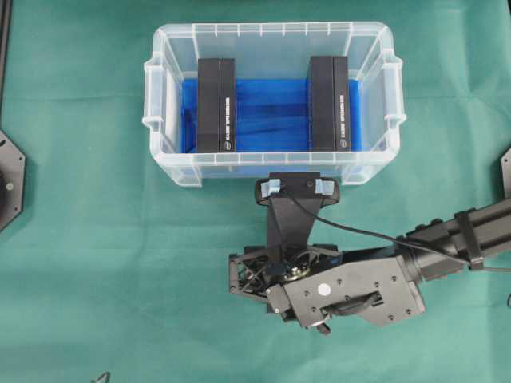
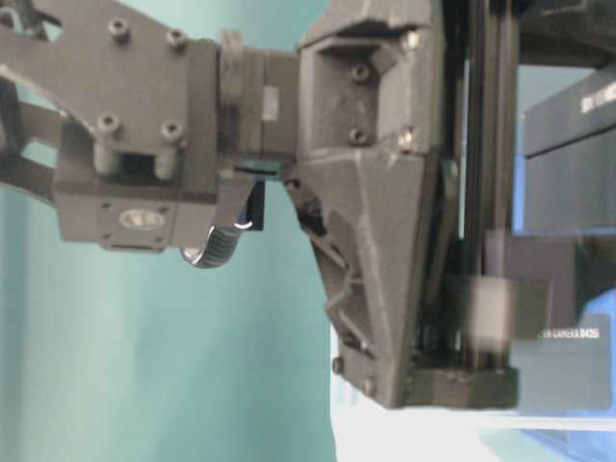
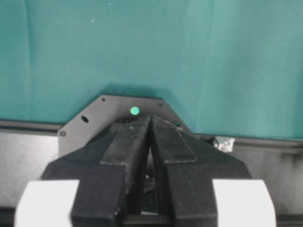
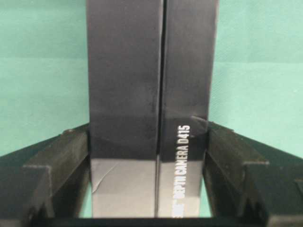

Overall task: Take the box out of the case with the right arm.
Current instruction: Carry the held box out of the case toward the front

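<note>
Looking from overhead, the clear case (image 1: 271, 163) on the green cloth (image 1: 88, 263) holds two black boxes (image 1: 216, 104) standing on edge over its blue lining (image 1: 271, 120), one left, one right, long sides running front to back. The right arm's gripper (image 1: 271, 275) hangs just outside the near wall.

At table level, the arm fills the picture, blurred.

From the left wrist, the left gripper (image 3: 150, 124) has its fingers pressed together.

From the right wrist, a glossy black box (image 4: 151, 94) with white lettering lies lengthwise on the cloth between spread fingers (image 4: 61, 161); contact cannot be told.
</note>
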